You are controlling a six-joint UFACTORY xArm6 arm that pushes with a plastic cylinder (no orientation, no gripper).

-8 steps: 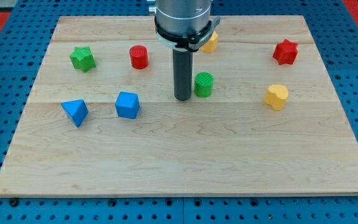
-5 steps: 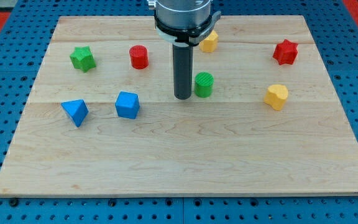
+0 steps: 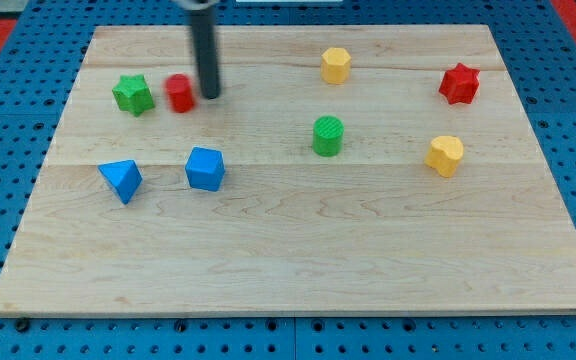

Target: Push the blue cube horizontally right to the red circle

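since tip [image 3: 209,96] swung left, red circle [image 3: 179,93] shoved left.

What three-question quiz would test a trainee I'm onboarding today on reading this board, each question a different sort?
1. True or false: my tip is touching the blue cube.
2. Multiple choice: which block lies at the view's left of the red circle? A) green star B) red star C) green cylinder
3. Fill in: the block at the view's left of the blue cube is the blue ____.

Key:
1. False; the tip is just to the view's right of the red circle, well apart from the cube.
2. A
3. pyramid
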